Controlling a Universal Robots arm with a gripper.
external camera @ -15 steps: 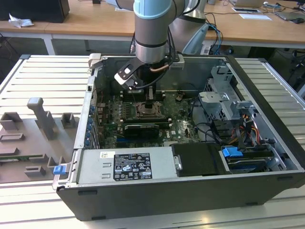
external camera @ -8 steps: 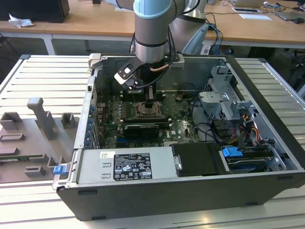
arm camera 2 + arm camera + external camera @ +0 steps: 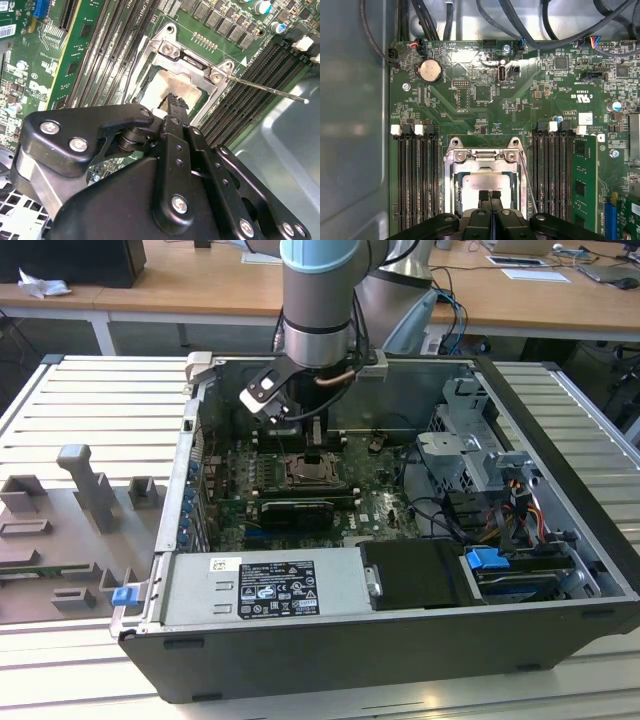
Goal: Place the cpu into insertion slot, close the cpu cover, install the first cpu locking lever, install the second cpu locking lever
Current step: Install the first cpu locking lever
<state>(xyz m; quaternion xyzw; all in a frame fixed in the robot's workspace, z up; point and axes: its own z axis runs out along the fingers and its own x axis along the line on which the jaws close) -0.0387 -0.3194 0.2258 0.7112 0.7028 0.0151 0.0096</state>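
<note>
Item: cpu [image 3: 482, 180], pale top, seated in the insertion slot [image 3: 451, 200] on the green motherboard [image 3: 485, 95].
Cpu cover [image 3: 482, 156]: lying down over it, by my reading.
Pincer [image 3: 490, 194]: fingertips pressed together, holding nothing, poised just above the cpu's edge.
Locking lever [image 3: 265, 89]: thin rod, sticking out free, unlatched.
Handling: I judge a straight downward press on the frame metal, not the chip, suits best.
Room: memory slots [image 3: 417, 175] flank both sides closely; case wall [image 3: 350, 125] well apart.

The motherboard [image 3: 485, 95] is green, the cpu cover [image 3: 482, 156] silver, the hand [image 3: 490, 194] black.
</note>
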